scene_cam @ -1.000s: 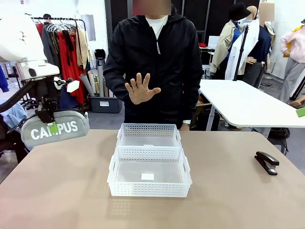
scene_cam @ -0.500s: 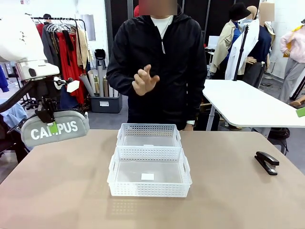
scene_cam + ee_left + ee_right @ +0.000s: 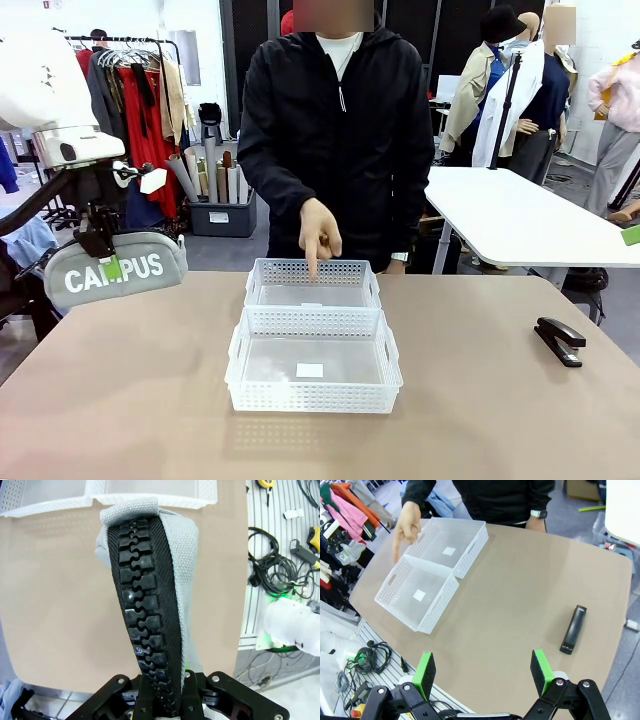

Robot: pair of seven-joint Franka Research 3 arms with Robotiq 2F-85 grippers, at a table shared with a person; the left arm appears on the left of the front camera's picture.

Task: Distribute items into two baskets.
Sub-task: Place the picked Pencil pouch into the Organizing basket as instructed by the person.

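Note:
My left gripper (image 3: 105, 262) is shut on the grey CAMPUS zip pouch (image 3: 115, 270), holding it in the air above the table's left edge. In the left wrist view the pouch (image 3: 150, 595) hangs from the fingers with its black zipper facing the camera. Two white baskets stand end to end mid-table: the near basket (image 3: 313, 397) and the far basket (image 3: 312, 272). The person's hand (image 3: 319, 233) points a finger down at the far basket. The black stapler (image 3: 559, 340) lies at the right edge. My right gripper (image 3: 483, 674) hovers open, high over the table, with the stapler (image 3: 572, 629) below it.
The person stands at the far side behind the baskets. Bare tabletop (image 3: 130, 380) lies left and right of the baskets. A second white table (image 3: 520, 215) stands behind on the right, a clothes rack (image 3: 140, 95) behind on the left.
The person's hand dropped from a raised open palm to a finger pointing down at the far basket. Both arms and the pouch stayed still.

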